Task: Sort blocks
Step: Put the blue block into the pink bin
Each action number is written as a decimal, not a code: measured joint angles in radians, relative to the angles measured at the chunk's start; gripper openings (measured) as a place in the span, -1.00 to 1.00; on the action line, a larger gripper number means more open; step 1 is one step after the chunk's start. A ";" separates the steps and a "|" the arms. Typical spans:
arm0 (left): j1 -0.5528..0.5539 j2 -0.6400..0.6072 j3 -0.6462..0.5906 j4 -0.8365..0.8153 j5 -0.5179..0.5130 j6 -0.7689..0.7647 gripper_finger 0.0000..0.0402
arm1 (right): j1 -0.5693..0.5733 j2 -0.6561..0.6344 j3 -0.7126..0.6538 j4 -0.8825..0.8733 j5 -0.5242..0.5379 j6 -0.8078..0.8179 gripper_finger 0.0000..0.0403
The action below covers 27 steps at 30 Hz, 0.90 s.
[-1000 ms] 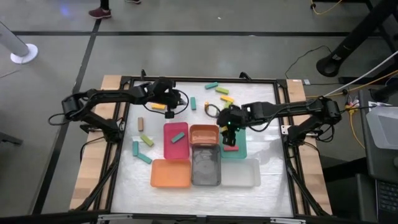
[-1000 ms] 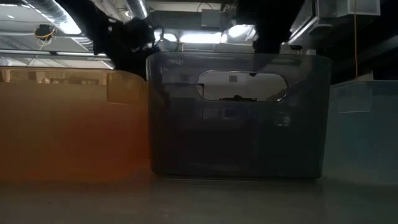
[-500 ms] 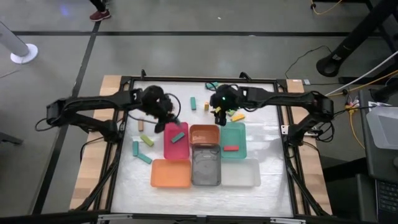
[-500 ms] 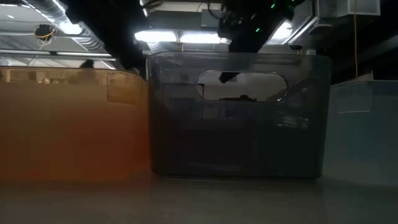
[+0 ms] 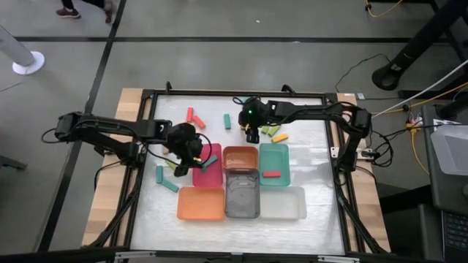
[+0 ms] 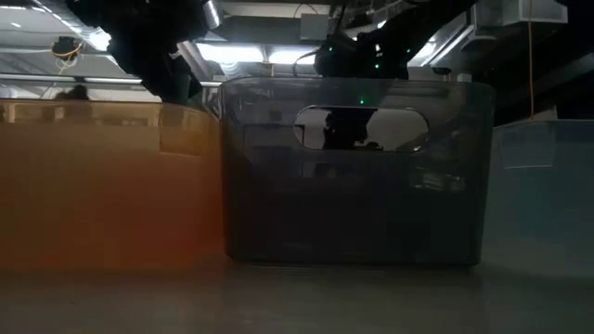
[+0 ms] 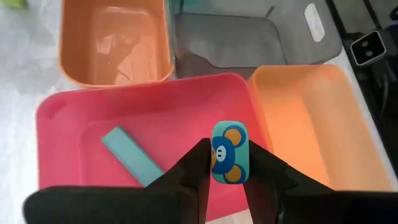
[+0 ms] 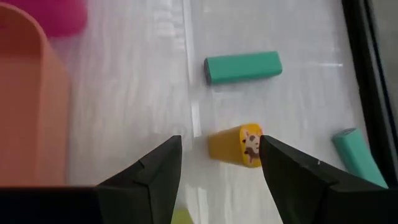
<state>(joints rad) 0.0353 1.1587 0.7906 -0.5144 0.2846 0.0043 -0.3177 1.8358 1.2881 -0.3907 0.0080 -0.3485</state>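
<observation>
Left end effector [image 7: 229,168]: I hold it over the pink tray [image 7: 68,121], fingers clamped narrow on a teal block [image 7: 229,152] with an orange-and-blue figure printed on its end. I carry the block end-up, so it can drop straight into the tray.
Why here: one teal block [image 7: 134,163] already lies flat in the pink tray, so I judge this tray collects teal.
Right end effector [image 8: 219,163]: I hold it wide and empty, low over the far part of the bench [image 5: 314,124]. My fingers straddle a yellow block [image 8: 236,144] without touching it.
Why spread: the gap leaves clearance on both long sides of the yellow block before I close.
Near neighbours: a teal block [image 8: 243,66] lies just beyond the yellow one, and another teal block [image 8: 354,155] lies to one side, both apart from it.
Edges: the pink tray's rim runs close beside my left fingers. An orange tray [image 7: 311,124] and a grey tray [image 7: 249,46] adjoin it, so a sideways drift could misplace the block.
Open room: bare bench surrounds the yellow block, and the bench's black frame [image 8: 370,74] borders that side.
Loose blocks: in the high view, more lie scattered around the trays, including a red block [image 5: 189,115] on the far side.
</observation>
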 joint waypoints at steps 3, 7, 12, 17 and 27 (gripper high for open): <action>-0.017 0.000 0.000 0.001 -0.021 -0.037 -0.64 | -0.006 0.017 0.000 0.010 0.003 -0.002 0.07; -0.029 0.000 0.000 0.000 -0.062 -0.086 -0.64 | -0.006 0.033 0.002 0.044 0.032 -0.007 0.07; -0.041 0.001 0.000 0.000 -0.065 -0.094 -0.63 | -0.006 0.041 0.002 0.062 0.042 -0.046 0.07; -0.044 0.001 0.000 0.000 -0.064 -0.106 -0.63 | -0.006 0.044 -0.001 0.048 0.033 -0.046 0.07; -0.044 0.001 0.000 0.002 -0.091 -0.059 -0.63 | -0.003 0.044 -0.001 0.003 0.025 -0.066 0.07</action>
<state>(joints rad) -0.0086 1.1595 0.7906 -0.5121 0.1934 -0.0544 -0.3210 1.8801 1.2873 -0.3878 0.0326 -0.4147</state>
